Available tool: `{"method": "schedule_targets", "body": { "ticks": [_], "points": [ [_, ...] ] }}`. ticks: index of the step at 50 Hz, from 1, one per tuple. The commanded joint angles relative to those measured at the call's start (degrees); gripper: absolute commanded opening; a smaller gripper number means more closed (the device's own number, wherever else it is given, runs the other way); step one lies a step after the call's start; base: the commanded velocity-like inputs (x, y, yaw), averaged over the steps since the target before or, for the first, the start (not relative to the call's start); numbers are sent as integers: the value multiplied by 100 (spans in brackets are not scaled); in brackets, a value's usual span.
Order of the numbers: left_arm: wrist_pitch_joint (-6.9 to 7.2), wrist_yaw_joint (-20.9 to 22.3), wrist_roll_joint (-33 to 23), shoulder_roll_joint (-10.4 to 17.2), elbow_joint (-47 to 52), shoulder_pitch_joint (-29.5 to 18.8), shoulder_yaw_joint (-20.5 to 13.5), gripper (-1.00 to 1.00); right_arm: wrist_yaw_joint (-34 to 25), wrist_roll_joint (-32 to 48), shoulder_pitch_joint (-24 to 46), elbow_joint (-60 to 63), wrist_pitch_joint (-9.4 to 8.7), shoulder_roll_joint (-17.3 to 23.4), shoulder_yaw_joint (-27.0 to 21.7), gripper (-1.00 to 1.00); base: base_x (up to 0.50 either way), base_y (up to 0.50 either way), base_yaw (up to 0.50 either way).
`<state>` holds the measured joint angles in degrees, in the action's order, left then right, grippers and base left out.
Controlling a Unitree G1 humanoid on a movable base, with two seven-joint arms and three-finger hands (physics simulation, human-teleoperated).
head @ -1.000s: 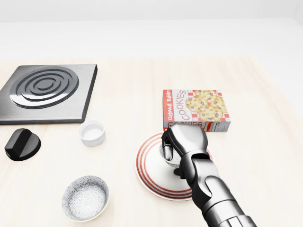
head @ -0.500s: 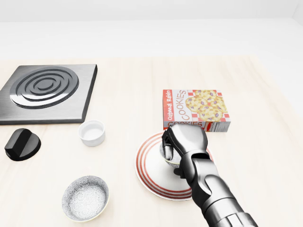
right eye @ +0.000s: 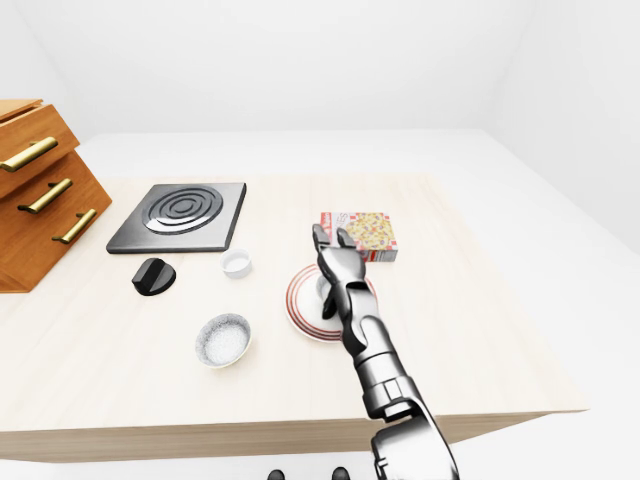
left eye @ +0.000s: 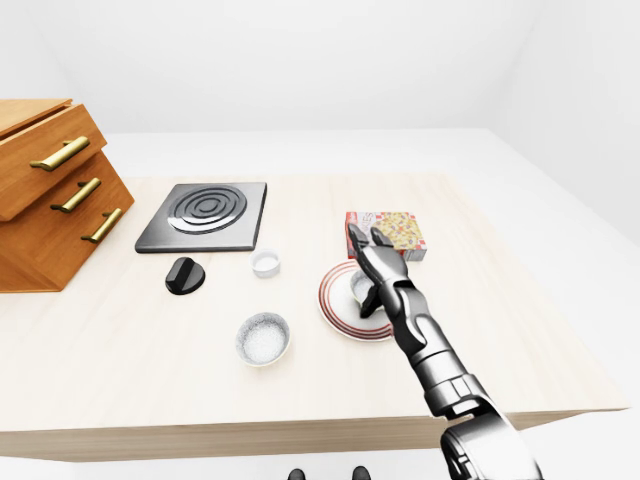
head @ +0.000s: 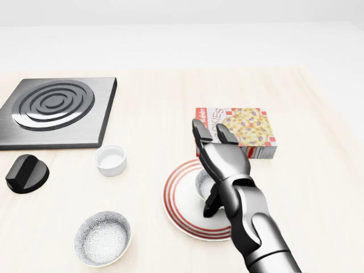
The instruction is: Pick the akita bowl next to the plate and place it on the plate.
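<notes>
Right metal hand (head: 224, 162) just released: fingers now spread open above small pale ceramic bowl (head: 202, 183), which sits on white red-ringed round plate (head: 172, 200). Placement looks done; retract next.

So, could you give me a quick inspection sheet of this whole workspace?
Surface: pale wooden table.
Job's things: akita bowl sits on the red-ringed plate, partly hidden by the hand.
Clutter: cookie box, white ramekin, speckled bowl, black knob, burner plate.
Grippers: right hand open above the bowl; left hand not in view.
Cables: nothing seen.
Surroundings: wooden drawers.
</notes>
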<state>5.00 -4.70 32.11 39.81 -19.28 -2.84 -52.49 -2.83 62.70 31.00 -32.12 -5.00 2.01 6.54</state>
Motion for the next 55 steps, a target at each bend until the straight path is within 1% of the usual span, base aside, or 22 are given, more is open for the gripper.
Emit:
{"method": "schedule_targets", "body": {
  "ticks": [1, 3, 4, 5, 7, 9, 11, 12, 13, 14, 18, 19, 26, 37, 44, 51, 55],
  "points": [
    [0, -4, 25, -7, 78, 26, -18, 100, -1652, 452, -866, 1957, 0, -36, 124, 100, 0, 0, 0],
    [0, 19, 9, -16, 39, 12, -14, 100, -2103, 600, -1026, 2601, 0, -79, 113, 100, 0, 0, 0],
    [0, 20, 8, -16, 36, 11, -14, 100, -2121, 612, -1033, 2624, 0, -84, 109, 100, 0, 0, 0],
    [0, 18, 19, -23, 84, 27, -17, 100, -2775, 712, -1280, 3437, 0, -165, 142, 100, 0, 0, 0],
    [0, 32, -3, -36, 43, 8, -1, 100, -3217, 885, -1331, 3930, 0, -202, 162, 100, 0, 0, 0],
    [0, 43, -4, -34, 25, 13, 1, 100, -3137, 869, -1185, 3956, 0, -222, 65, 100, 0, 0, 0],
    [0, 43, 0, -30, 34, 22, -10, 100, -3231, 886, -1126, 3922, 0, -183, 26, 100, 0, 0, 0],
    [0, 35, 6, -22, 42, 23, -17, 100, -3092, 825, -1019, 3854, 0, -192, -48, 100, 0, 0, 0],
    [0, 38, 0, -23, 29, 20, -16, 100, -3085, 797, -964, 3818, 0, -191, -73, 100, 0, 0, 0],
    [0, 13, 6, -25, 88, 29, -18, 100, -3151, 818, -967, 3840, 0, -150, -67, 100, 0, 0, 0],
    [0, 44, -28, -37, 14, 8, -14, 100, -3068, 773, -952, 3789, 0, -141, -77, 100, 0, 0, 0],
    [0, 43, -23, -31, 11, 12, -13, 100, -3001, 736, -858, 3708, 0, -139, -123, 100, 0, 0, 0],
    [0, 18, -19, -29, 87, 26, -40, 100, -2941, 693, -741, 3660, 0, -93, -157, 100, 0, 0, 0],
    [0, 6, -22, -27, 78, 24, -29, 100, -2996, 700, -688, 3743, 0, -30, -188, 100, 0, 0, 0],
    [0, 9, -20, -20, 19, 8, -3, 100, -3158, 750, -578, 3880, 0, 22, -242, 100, 0, 0, 0],
    [0, 4, -22, -28, 86, 21, -33, 100, -3591, 867, -365, 4248, 0, 151, -369, 100, 0, 0, 0],
    [0, 5, -17, -24, 100, 30, -47, 100, -3684, 879, -262, 4298, 0, 215, -443, 100, 0, 0, 0]
  ]
}}
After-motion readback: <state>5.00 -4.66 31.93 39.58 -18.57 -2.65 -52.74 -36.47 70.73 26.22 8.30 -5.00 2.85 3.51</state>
